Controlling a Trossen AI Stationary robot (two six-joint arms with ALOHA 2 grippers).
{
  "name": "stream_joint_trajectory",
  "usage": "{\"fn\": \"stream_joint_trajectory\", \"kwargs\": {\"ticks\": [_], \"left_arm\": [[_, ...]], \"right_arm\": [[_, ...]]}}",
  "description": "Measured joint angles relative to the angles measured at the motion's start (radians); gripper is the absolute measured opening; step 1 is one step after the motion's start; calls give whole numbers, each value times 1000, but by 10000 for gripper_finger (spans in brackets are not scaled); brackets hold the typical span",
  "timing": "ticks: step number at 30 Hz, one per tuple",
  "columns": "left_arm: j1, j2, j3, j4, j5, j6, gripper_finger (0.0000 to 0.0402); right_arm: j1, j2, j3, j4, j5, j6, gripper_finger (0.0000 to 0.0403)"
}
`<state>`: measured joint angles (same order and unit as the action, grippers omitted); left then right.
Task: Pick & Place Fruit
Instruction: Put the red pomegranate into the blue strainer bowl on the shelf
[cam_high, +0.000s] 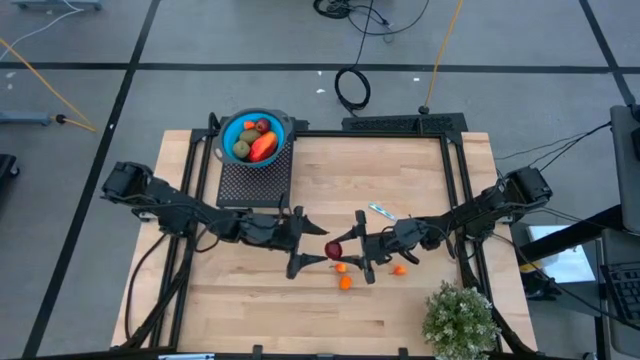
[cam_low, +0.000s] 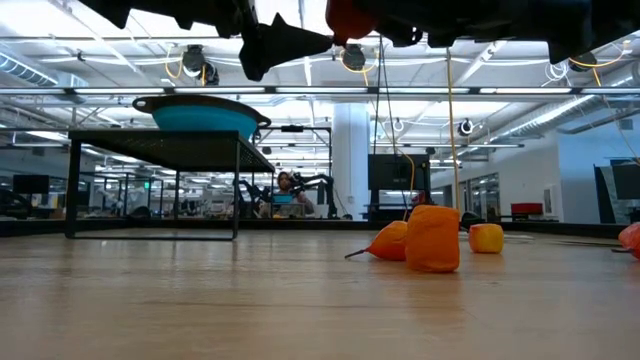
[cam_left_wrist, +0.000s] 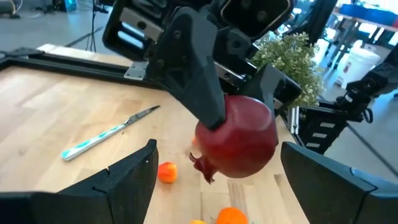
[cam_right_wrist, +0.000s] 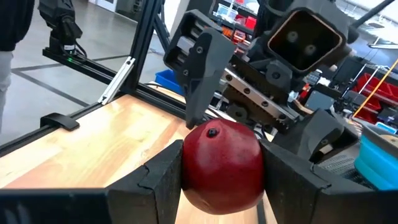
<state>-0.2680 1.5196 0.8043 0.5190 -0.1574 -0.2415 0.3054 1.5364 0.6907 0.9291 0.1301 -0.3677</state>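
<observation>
Above the bench's middle, the right gripper (cam_right_wrist: 221, 171) clamped the dark red fruit (cam_right_wrist: 222, 163), seemingly light, rigid, slick, best taken across its widest girth, facing the spread-fingered left gripper (cam_left_wrist: 217, 171).

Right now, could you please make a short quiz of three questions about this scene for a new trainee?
1. True or false: the dark red fruit is lying on the table.
2. Which gripper holds that fruit? A) left gripper B) right gripper C) neither
3. In what does the long red-orange fruit lie?

Key:
1. False. It is held up in the air, between the two arms.
2. B. The right jaws clamp it on both sides; the left jaws stand open around it without gripping.
3. In the blue bowl, on the black rack at the far left.
</observation>
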Motion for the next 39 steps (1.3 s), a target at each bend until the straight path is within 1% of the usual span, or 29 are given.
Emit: {"fn": "stream_joint_trajectory", "kwargs": {"ticks": [12, 15, 19, 28, 39], "left_arm": [[25, 0, -1, -31, 8, -253, 337], [37, 0, -2, -23, 15, -268, 337], [48, 0, -2, -3, 15, -309, 337], [51, 0, -2, 6, 7, -366, 337], [50, 7, -1, 19, 7, -380, 337]], "right_arm": [[10, 0, -2, 0, 18, -94, 181], [10, 0, -2, 1, 22, -110, 180], [11, 0, -2, 1, 63, -126, 183], [11, 0, -2, -3, 52, -142, 182], [11, 0, 13, 0, 47, -153, 184]]}}
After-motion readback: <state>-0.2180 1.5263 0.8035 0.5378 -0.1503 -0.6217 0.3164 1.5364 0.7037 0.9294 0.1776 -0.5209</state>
